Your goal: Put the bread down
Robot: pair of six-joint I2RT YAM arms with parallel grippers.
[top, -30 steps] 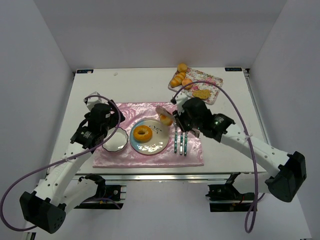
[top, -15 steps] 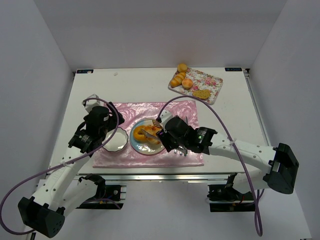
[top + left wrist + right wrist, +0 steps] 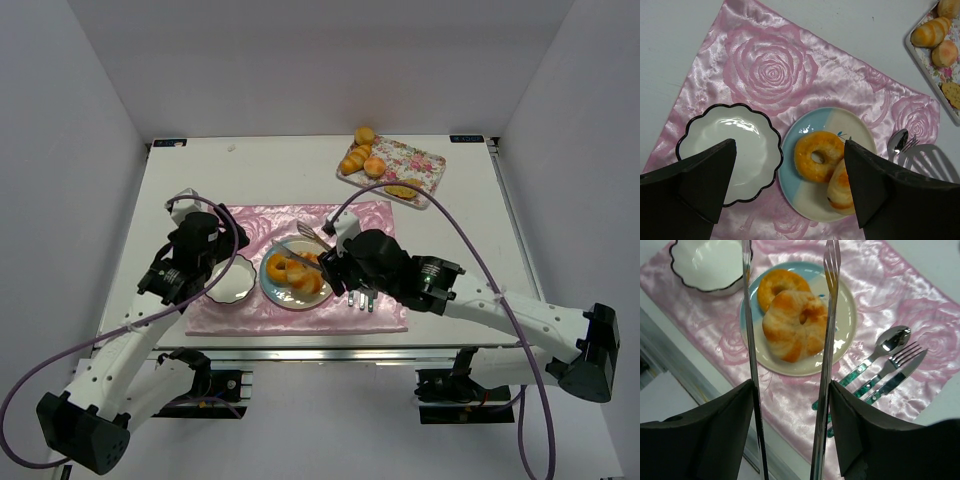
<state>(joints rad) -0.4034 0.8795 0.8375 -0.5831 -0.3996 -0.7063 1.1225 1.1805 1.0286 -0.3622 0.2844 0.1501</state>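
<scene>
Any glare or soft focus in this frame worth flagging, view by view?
Top external: even light, soft shadows. Left wrist: bright highlight on the white bowl, sheen on the pink cloth; the near fingers are dark and soft. Right wrist: the spoon glints, plate and bread are sharp.

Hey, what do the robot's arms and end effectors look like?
The left arm and right arm have white links and black joints, each trailing a looping purple cable. The left end effector and right end effector have blunt black fingers.
</scene>
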